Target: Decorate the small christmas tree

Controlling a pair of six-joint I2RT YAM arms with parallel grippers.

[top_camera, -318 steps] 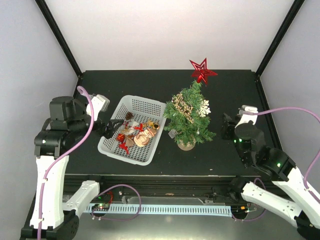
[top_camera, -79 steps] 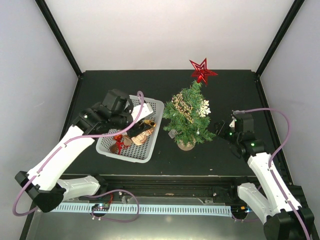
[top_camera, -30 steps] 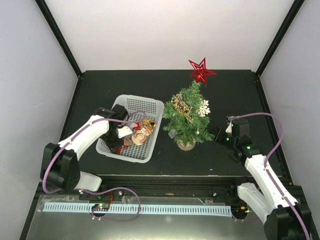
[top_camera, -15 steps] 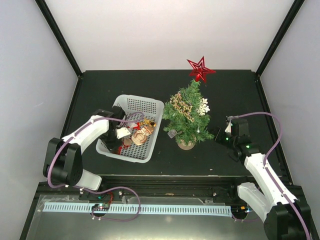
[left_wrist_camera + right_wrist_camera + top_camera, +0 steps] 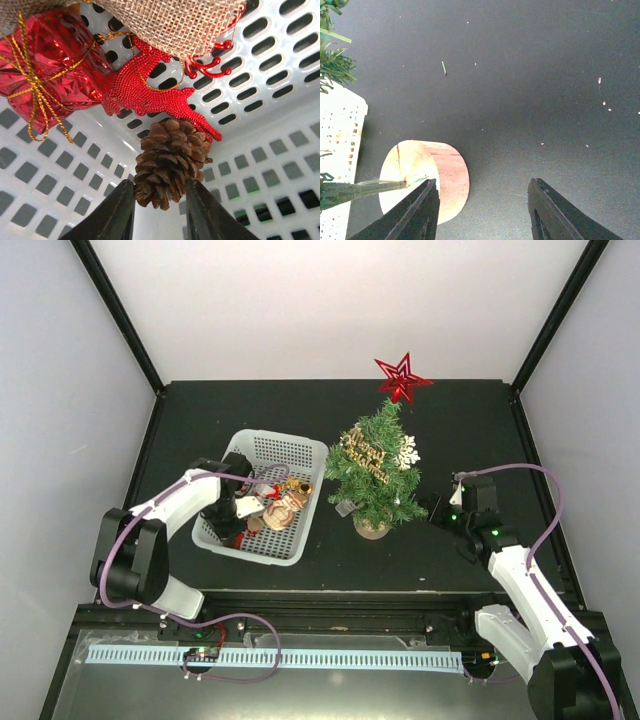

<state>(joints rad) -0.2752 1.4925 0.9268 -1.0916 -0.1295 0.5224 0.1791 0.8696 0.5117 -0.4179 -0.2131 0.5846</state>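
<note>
White perforated plastic forms the basket (image 5: 285, 437), which sits left of centre on the black tabletop (image 5: 250, 410), nearer the front edge than the back. My left gripper (image 5: 160, 184) reaches into it, clenched on a brown pine cone (image 5: 170, 155) with woody, overlapping scales. The cone's base fills the gap between the two dark fingers. Above the cone lie a red glitter reindeer (image 5: 150, 95), a crinkled red foil parcel (image 5: 45, 65) tied with gold cord, and a coarse burlap piece (image 5: 185, 25) cut off by the top of the wrist view. From overhead my own arm covers part of the basket's contents, and red and gold ornaments show in the rest.

The tree (image 5: 375, 475) stands upright just right of centre on the tabletop, beside the basket. It has bushy green needles, a glossy red star (image 5: 402, 379) on top, a pale snowflake (image 5: 406, 453) and a gold cut-out sign (image 5: 365, 452) whose lettering I cannot read. Its round base (image 5: 427, 177) shows as a pale wood slice. My right gripper (image 5: 483, 182) hangs low at the tree's right side, released, with only bare tabletop and the base's edge between its fingers. The left finger lies over the base's edge in the wrist view, and contact cannot be judged.
</note>
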